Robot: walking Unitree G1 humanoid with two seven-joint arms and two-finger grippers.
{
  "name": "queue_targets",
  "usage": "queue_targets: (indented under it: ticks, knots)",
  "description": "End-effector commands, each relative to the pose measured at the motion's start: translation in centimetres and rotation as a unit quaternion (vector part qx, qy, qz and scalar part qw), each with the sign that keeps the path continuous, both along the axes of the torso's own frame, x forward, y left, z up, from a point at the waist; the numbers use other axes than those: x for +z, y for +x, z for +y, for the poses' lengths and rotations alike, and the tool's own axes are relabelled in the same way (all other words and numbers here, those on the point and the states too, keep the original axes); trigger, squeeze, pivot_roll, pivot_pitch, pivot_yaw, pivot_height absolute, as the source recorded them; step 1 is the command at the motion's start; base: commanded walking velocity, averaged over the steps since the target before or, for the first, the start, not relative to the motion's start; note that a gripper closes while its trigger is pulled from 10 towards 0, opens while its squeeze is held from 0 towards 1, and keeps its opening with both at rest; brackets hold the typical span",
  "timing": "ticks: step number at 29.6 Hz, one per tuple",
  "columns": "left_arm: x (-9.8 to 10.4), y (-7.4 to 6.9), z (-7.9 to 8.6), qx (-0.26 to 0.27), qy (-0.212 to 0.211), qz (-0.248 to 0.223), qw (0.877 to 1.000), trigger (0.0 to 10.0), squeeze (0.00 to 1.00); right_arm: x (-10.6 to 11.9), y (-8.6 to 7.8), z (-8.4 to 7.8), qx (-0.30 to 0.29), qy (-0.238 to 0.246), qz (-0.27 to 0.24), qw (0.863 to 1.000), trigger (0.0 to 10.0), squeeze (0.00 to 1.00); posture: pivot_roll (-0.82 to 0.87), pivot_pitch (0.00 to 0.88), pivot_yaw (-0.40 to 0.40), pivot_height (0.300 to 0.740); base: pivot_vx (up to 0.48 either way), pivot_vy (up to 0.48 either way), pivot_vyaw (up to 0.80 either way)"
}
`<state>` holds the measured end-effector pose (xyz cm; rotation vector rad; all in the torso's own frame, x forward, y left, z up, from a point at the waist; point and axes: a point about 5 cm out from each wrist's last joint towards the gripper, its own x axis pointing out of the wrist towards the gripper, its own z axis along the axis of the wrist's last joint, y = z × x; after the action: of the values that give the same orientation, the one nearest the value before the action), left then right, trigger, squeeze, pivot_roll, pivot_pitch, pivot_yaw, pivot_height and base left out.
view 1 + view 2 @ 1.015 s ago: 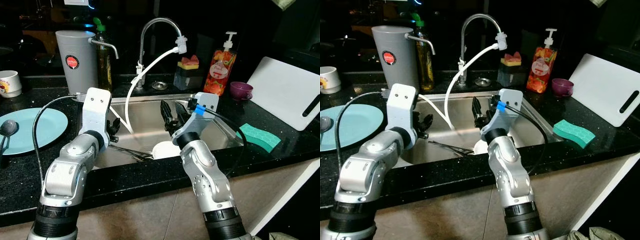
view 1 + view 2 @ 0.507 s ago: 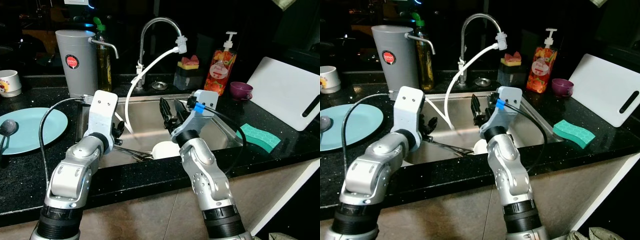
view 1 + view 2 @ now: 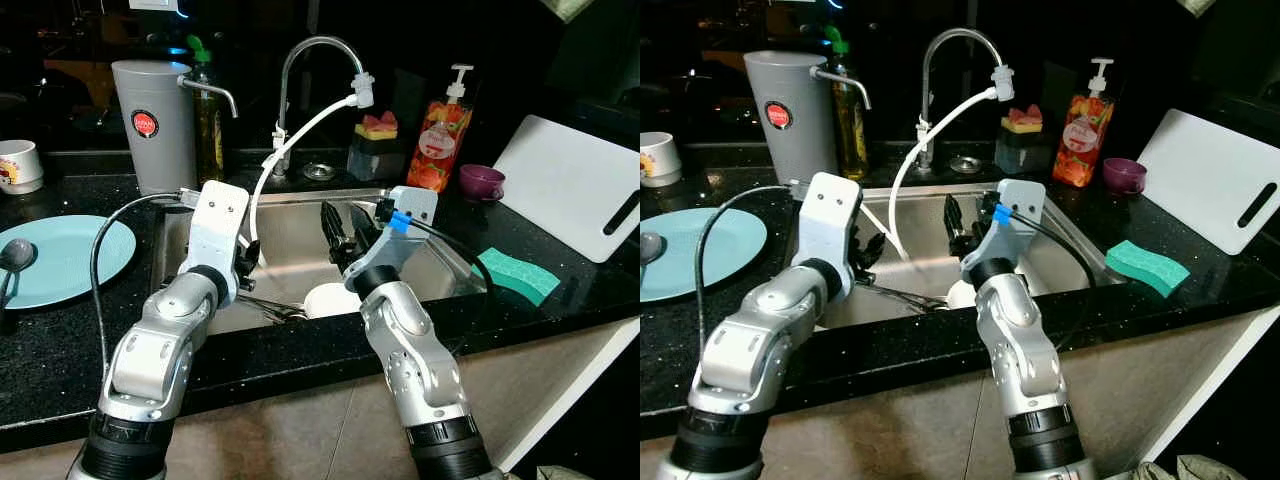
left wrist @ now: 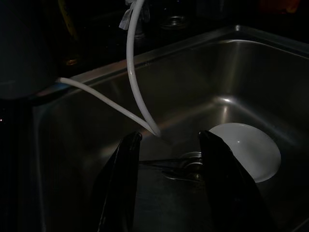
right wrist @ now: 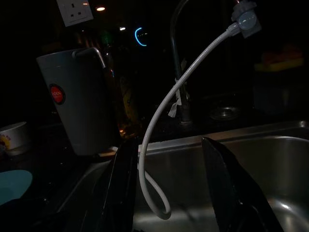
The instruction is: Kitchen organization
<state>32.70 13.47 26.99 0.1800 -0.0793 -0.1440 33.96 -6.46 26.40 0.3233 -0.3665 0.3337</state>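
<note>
- The brushed steel sink [image 3: 300,225] holds a round white plate [image 4: 248,150] lying flat on its floor, with thin metal utensils [image 3: 902,294] beside it, probably tongs or cutlery.
- A white flexible hose [image 3: 290,140] curves down from the chrome tap [image 3: 300,55] into the basin.
- The left gripper [image 4: 169,159] has moved inward over the basin since a second ago; fingers spread, holding nothing.
- The right gripper [image 5: 166,164] hovers above the plate, fingers apart and empty.
</note>
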Motion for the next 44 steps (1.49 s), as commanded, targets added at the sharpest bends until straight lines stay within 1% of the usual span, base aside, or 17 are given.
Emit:
queue_targets:
  ticks: [1,12,19,21,23,28,29,30,31,32,34,36,37,38,39,40,44]
  knots:
    - [-0.2,0.0,-0.5,-0.008,0.005,-0.001,1.000,10.0,0.00,-0.4,-0.3,0.2,0.000,0.010,0.007,1.000,10.0,0.00,0.18,0.062,-0.089,0.740,0.000,0.000,0.00]
    - [-0.2,-0.1,-0.2,0.001,-0.001,0.000,1.000,10.0,0.00,-0.5,-0.3,0.2,0.002,0.006,0.008,1.000,10.0,0.00,0.19,0.072,-0.103,0.740,0.000,0.000,0.00]
    - [-0.4,0.0,0.3,0.024,-0.009,0.017,1.000,10.0,0.00,-0.5,-0.2,0.2,0.001,0.007,0.010,1.000,10.0,0.00,0.19,0.079,-0.109,0.740,0.000,0.000,0.00]
    - [-0.6,0.2,1.1,0.058,-0.012,0.040,0.997,10.0,0.00,-0.5,-0.3,0.3,0.003,0.006,0.010,1.000,10.0,0.00,0.19,0.075,-0.104,0.740,0.000,0.000,0.00]
    - [-0.7,0.2,2.0,0.087,-0.007,0.051,0.995,10.0,0.00,-0.5,-0.3,0.3,0.004,0.006,0.009,1.000,10.0,0.00,0.19,0.075,-0.104,0.740,0.000,0.000,0.00]
    - [0.6,0.5,5.2,0.139,0.018,0.036,0.989,10.0,0.00,-0.5,-0.2,0.0,-0.002,0.009,0.010,1.000,10.0,0.00,0.20,0.076,-0.103,0.740,0.000,0.000,0.00]
    - [0.6,0.5,5.2,0.139,0.018,0.036,0.989,10.0,0.00,-0.5,-0.2,0.0,-0.002,0.009,0.010,1.000,10.0,0.00,0.20,0.076,-0.103,0.740,0.000,0.000,0.00]
    - [0.9,0.5,6.1,0.150,0.021,0.033,0.988,10.0,0.00,-0.5,-0.2,0.0,-0.001,0.009,0.008,1.000,10.0,0.00,0.20,0.071,-0.098,0.740,0.000,0.000,0.00]
    - [1.2,0.6,7.3,0.167,0.020,0.034,0.985,10.0,0.00,-0.3,-0.2,0.0,-0.001,0.009,0.006,1.000,10.0,0.00,0.20,0.071,-0.098,0.740,0.000,0.000,0.00]
    - [1.2,0.6,7.3,0.167,0.020,0.034,0.985,10.0,0.00,-0.3,-0.2,0.0,-0.001,0.009,0.006,1.000,10.0,0.00,0.20,0.071,-0.098,0.740,0.000,0.000,0.00]
    - [1.5,0.7,8.2,0.182,0.014,0.039,0.982,10.0,0.00,-0.2,-0.1,-0.1,-0.003,0.010,0.005,1.000,10.0,0.00,0.19,0.076,-0.098,0.740,0.000,0.000,0.00]
    - [1.5,0.7,8.5,0.186,0.012,0.044,0.981,10.0,0.00,-0.2,-0.1,-0.1,-0.004,0.010,0.004,1.000,10.0,0.00,0.19,0.076,-0.098,0.740,0.000,0.000,0.00]
    - [1.6,0.8,9.4,0.202,0.008,0.047,0.978,10.0,0.00,-0.1,-0.1,0.0,-0.005,0.009,0.003,1.000,10.0,0.00,0.18,0.072,-0.085,0.740,0.000,0.000,0.00]
    - [1.6,1.0,10.4,0.214,-0.014,0.062,0.975,10.0,0.00,0.1,-0.1,0.0,-0.006,0.009,0.000,1.000,10.0,0.00,0.18,0.071,-0.077,0.740,0.000,0.000,0.00]
    - [1.6,1.2,11.7,0.232,-0.022,0.073,0.970,10.0,0.00,0.3,0.0,0.0,-0.007,0.010,-0.003,1.000,10.0,0.00,0.18,0.073,-0.071,0.740,0.000,0.000,0.00]
    - [1.6,1.2,11.7,0.232,-0.022,0.073,0.970,10.0,0.00,0.3,0.0,0.0,-0.007,0.010,-0.003,1.000,10.0,0.00,0.18,0.073,-0.071,0.740,0.000,0.000,0.00]
    - [1.7,1.4,15.2,0.283,-0.036,0.091,0.954,10.0,0.00,0.5,-0.1,0.0,-0.012,0.015,-0.007,1.000,10.0,0.00,0.17,0.074,-0.056,0.740,0.000,0.000,0.00]
